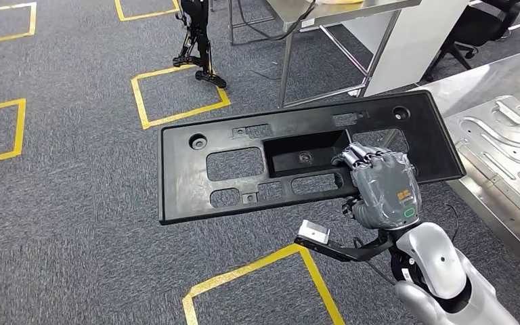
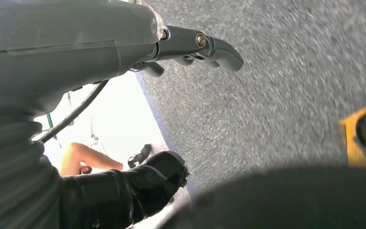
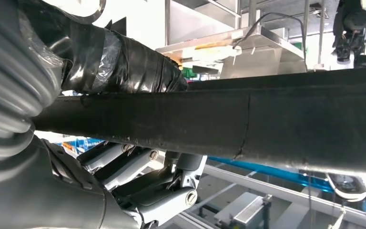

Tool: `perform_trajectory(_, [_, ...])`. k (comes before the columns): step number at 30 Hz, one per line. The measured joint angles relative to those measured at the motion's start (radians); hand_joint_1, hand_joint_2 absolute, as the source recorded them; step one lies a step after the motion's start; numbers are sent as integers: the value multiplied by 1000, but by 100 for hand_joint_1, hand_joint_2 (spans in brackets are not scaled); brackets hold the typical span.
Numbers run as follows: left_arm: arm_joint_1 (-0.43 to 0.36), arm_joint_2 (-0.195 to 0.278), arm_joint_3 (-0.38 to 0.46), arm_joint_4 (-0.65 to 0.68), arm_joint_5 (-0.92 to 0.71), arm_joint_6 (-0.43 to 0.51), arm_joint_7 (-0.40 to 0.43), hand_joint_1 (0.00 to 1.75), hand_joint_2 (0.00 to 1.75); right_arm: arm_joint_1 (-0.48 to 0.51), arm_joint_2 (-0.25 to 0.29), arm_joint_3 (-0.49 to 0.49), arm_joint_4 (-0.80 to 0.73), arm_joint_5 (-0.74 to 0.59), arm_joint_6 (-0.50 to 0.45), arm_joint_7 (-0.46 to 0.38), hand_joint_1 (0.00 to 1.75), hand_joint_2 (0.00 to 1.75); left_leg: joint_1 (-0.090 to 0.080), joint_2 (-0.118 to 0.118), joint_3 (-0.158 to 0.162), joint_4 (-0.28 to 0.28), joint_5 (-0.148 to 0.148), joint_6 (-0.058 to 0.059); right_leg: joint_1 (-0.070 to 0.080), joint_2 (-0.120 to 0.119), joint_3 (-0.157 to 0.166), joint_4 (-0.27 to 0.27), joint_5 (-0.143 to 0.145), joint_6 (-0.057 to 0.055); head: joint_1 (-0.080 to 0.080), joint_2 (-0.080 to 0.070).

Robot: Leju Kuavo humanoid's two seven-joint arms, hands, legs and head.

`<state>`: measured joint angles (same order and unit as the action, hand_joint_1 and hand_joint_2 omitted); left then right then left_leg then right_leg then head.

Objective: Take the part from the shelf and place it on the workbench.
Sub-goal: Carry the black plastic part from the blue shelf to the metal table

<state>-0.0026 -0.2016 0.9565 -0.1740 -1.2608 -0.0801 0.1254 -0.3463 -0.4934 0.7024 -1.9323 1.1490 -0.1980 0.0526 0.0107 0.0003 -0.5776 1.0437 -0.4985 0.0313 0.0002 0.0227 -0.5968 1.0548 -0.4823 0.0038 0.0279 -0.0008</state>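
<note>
- A Kuavo humanoid's right hand (image 1: 382, 186) clamps a long black plastic part (image 1: 244, 169), holding it flat in the air above grey carpet (image 1: 61, 223) marked with yellow tape squares (image 1: 176, 91).
- The grip sits just right of the part's middle, fingers hooked over the rim of a cut-out; the right wrist view shows the thumb above and the fingers (image 3: 143, 176) below the part's edge (image 3: 248, 124).
- The panel looks stiff and light, judging by how level it stays from a one-sided hold, though its longer free end probably levers against the fingers, so a grip nearer the middle would likely steady it.
- The smooth moulded plastic may slip; the cut-out rims offer the surest purchase.
- A metal workbench (image 1: 514, 74) carrying a pressed metal sheet (image 1: 508, 145) lies just beyond the part's right end.
- The left hand (image 2: 190, 45) hangs over the floor; its fingers are spread open.
</note>
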Motion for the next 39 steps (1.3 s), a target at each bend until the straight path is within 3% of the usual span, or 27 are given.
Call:
perform_trajectory(2, [-1,0,0,0,0,1,3,0,175,-4,-2,-1,-2,0,7,0,175,175,4,0,10,-18,9,13,-3,-6,-13,34,-25,11,2,0])
perform_trajectory(5, [-2,1,0,0,1,6,8,0,175,-12,8,2,2,11,19,2,175,175,4,1,16,-27,12,17,-11,-13,-94,199,-102,25,3,0])
perform_trajectory(6, [-3,1,0,0,4,10,6,0,175,-14,18,5,8,19,24,4,175,175,4,1,16,-26,11,16,-14,-14,-117,239,-109,28,3,0])
perform_trajectory(7, [-3,1,0,0,6,15,3,0,175,-16,32,9,17,28,27,5,175,175,4,1,18,-26,10,15,-17,-15,-124,245,-97,30,3,0])
perform_trajectory(8, [-3,1,0,0,10,19,-1,0,175,-20,48,12,27,36,30,8,175,175,4,0,20,-26,8,12,-20,-17,-112,212,-66,31,3,0])
perform_trajectory(9, [-3,1,0,0,12,24,-6,0,175,-26,63,16,39,45,30,12,175,175,5,0,23,-26,6,9,-23,-18,-82,145,-26,30,3,0])
perform_trajectory(11, [-3,1,0,0,11,29,-13,0,175,-40,91,23,63,59,29,23,175,175,3,-2,27,-27,1,-1,-22,-20,-25,25,20,26,3,0])
perform_trajectory(12, [-3,2,0,0,8,31,-15,0,175,-44,104,26,75,65,27,28,175,175,3,-3,27,-28,0,-7,-18,-20,-10,-8,25,22,3,0])
perform_trajectory(14, [-3,2,0,0,4,30,-15,0,175,-49,126,28,94,71,25,37,175,175,4,-4,27,-32,0,-20,-11,-18,-7,-19,20,11,3,0])
perform_trajectory(16, [-4,4,0,0,7,30,-17,0,175,-51,143,29,105,73,22,43,175,175,6,-4,26,-23,-10,-30,-13,-19,1,-28,21,-4,2,0])
perform_trajectory(18, [-3,5,0,0,16,33,-23,0,175,-50,153,30,111,77,13,49,175,175,7,-4,-11,58,-53,-33,-13,-22,14,-38,21,-20,1,0])
perform_trajectory(20, [-1,5,0,0,20,34,-29,0,175,-43,155,30,112,84,3,54,175,175,6,-4,-88,199,-107,-32,-6,-23,21,-38,16,-32,0,0])
perform_trajectory(21, [0,5,1,0,18,33,-29,0,175,-38,155,31,112,88,1,55,175,175,6,-4,-122,251,-117,-31,-2,-23,22,-37,13,-35,0,0])
perform_trajectory(22, [0,5,1,0,13,32,-27,0,175,-33,155,32,112,90,0,55,175,175,6,-3,-142,272,-108,-29,2,-22,25,-35,9,-37,0,0])
perform_trajectory(23, [1,5,1,0,10,32,-23,0,175,-31,155,33,112,92,-1,54,175,175,4,-4,-141,249,-78,-24,5,-20,29,-33,5,-38,0,0])
perform_trajectory(24, [1,5,1,0,8,33,-20,0,175,-30,155,34,112,92,-1,54,175,175,1,-4,-120,190,-33,-18,7,-18,34,-31,-1,-38,0,0])
perform_trajectory(26, [2,7,1,0,10,38,-16,0,175,-32,155,36,112,91,-1,54,175,175,-7,-3,-63,54,33,-3,10,-15,41,-25,-12,-34,0,0])
perform_trajectory(27, [2,8,1,0,12,40,-16,0,175,-33,155,36,112,89,-2,54,175,175,-11,-3,-45,12,46,2,10,-14,42,-23,-15,-30,0,0])
perform_trajectory(30, [0,9,1,0,18,44,-18,0,175,-37,155,36,112,85,-2,54,175,175,-14,-3,-33,-15,46,8,8,-13,40,-24,-21,-15,0,0])
perform_trajectory(32, [0,9,1,0,21,45,-19,0,175,-39,155,36,112,84,-2,54,175,175,-9,-2,-21,-31,50,15,6,-15,31,1,-39,-3,1,0])
perform_trajectory(33, [0,9,2,0,23,46,-20,0,175,-40,155,36,112,84,-3,54,175,175,-7,-1,-15,-38,51,19,4,-16,13,39,-60,3,1,0])
perform_trajectory(35, [0,9,2,0,23,46,-19,0,175,-33,151,36,108,84,-6,58,175,175,-7,-1,-9,-42,48,22,-5,-17,-57,168,-113,15,1,0])
perform_trajectory(36, [0,9,3,0,23,46,-17,0,175,-21,143,35,101,82,-9,63,175,175,-6,-1,-7,-41,46,23,-11,-17,-91,223,-127,20,1,0])
perform_trajectory(37, [1,8,3,0,21,46,-15,0,175,-3,126,31,85,75,-13,69,175,175,-5,-3,-3,-41,41,23,-17,-18,-113,251,-122,26,1,0])
perform_trajectory(38, [1,7,3,0,20,45,-13,0,175,21,102,23,63,65,-18,74,175,175,-4,-5,2,-40,36,21,-23,-18,-115,237,-96,31,1,0])
perform_trajectory(39, [2,6,3,0,19,45,-11,0,175,49,71,7,34,51,-24,76,175,175,-2,-8,9,-38,30,19,-27,-20,-96,185,-55,36,1,0])
